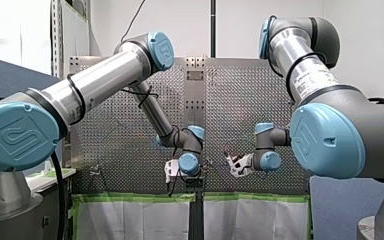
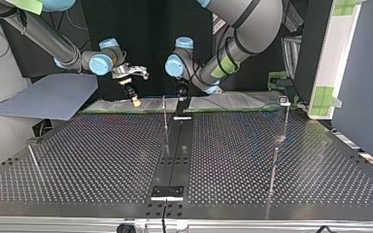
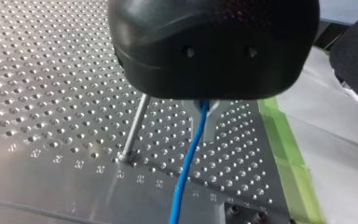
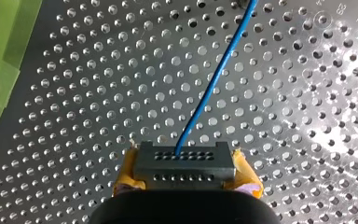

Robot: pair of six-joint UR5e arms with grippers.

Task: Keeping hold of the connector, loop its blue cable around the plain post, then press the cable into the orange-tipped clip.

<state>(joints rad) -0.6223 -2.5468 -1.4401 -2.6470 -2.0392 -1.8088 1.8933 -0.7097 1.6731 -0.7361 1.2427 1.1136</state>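
In the right wrist view my right gripper (image 4: 186, 184) is shut on a dark grey connector (image 4: 184, 161), a yellow pad (image 4: 126, 175) on each side. The blue cable (image 4: 214, 79) leaves the connector's face and runs away over the perforated plate. In the left wrist view the same blue cable (image 3: 189, 163) comes out from under my left gripper's black body, beside a grey finger (image 3: 210, 123), and the gripper is shut on it. A plain metal post (image 3: 135, 123) stands just beside that cable. In the top view my right gripper (image 2: 134, 97) and my left gripper (image 2: 180, 90) hang near the table's far edge, either side of a thin post (image 2: 165, 119).
More thin posts (image 2: 274, 167) stand at the top view's right, one with a small clip head (image 2: 284, 101). A slanted rod (image 2: 35, 162) sits at its left. Green tape (image 3: 289, 154) marks the plate's edge. A black strip (image 2: 175, 155) runs down the table's middle.
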